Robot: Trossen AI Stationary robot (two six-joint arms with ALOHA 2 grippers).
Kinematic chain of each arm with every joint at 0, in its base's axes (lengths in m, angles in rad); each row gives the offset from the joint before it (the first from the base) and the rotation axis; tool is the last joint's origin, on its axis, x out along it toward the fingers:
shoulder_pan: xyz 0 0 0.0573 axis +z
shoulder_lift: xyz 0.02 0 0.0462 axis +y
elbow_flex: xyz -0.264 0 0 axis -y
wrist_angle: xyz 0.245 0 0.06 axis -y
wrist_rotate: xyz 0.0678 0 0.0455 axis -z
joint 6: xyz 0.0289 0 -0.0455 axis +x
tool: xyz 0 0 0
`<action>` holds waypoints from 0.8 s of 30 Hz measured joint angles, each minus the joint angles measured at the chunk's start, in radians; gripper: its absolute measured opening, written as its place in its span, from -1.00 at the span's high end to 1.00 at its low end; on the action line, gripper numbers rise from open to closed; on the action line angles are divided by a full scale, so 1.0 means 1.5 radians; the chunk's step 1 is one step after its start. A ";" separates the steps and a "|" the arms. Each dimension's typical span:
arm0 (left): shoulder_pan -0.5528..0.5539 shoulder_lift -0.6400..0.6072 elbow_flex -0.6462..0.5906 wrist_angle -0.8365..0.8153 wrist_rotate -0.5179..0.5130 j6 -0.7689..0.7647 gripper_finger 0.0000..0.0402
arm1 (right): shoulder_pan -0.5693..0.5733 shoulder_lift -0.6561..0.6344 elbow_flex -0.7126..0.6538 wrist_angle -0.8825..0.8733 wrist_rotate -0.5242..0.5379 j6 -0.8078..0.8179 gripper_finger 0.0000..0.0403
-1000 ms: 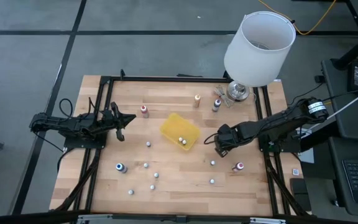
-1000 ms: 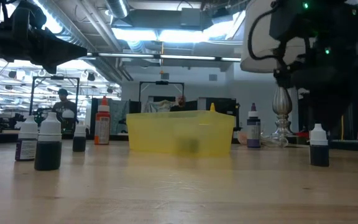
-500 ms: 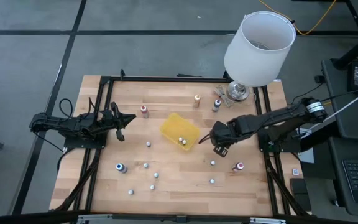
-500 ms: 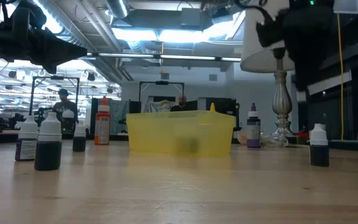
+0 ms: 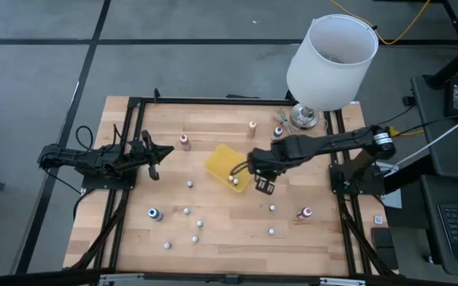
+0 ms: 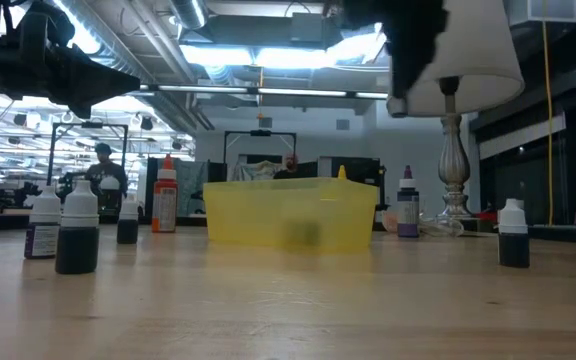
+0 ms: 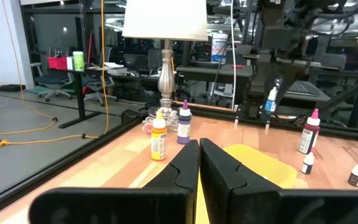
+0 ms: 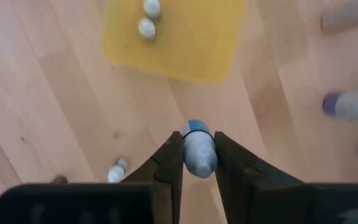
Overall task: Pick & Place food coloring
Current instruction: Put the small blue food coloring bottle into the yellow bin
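the right gripper [image 5: 254,168] hangs over the right edge of the yellow tray [image 5: 221,161], its fingers [image 8: 169,163] pinched on a small white-capped dropper bottle [image 8: 197,148]; only the bottle's top shows between them in the right wrist view. in the low view that arm is mostly cut off at the top edge, in front of the white lampshade [image 6: 468,60]. two white-capped bottles [image 5: 232,178] lie in the tray's near corner. more food coloring bottles [image 5: 194,225] are scattered on the wooden table [image 5: 133,230], near left of the tray; a pink-capped one [image 5: 306,213] stands at the near right, and two others stand by the lamp base [image 5: 304,117]. the left gripper [image 5: 156,153] waits at the left side, fingers pressed together and empty.
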 joint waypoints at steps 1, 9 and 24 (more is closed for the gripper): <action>0.000 0.000 0.000 0.000 0.000 0.000 0.95 | -0.005 0.013 0.018 0.000 0.000 -0.018 0.62; 0.000 0.000 0.000 0.000 0.000 0.000 0.95 | -0.051 0.138 0.165 0.003 -0.001 -0.145 0.62; 0.000 0.000 0.000 0.000 0.000 0.000 0.94 | -0.086 0.319 0.282 0.054 -0.015 -0.265 0.61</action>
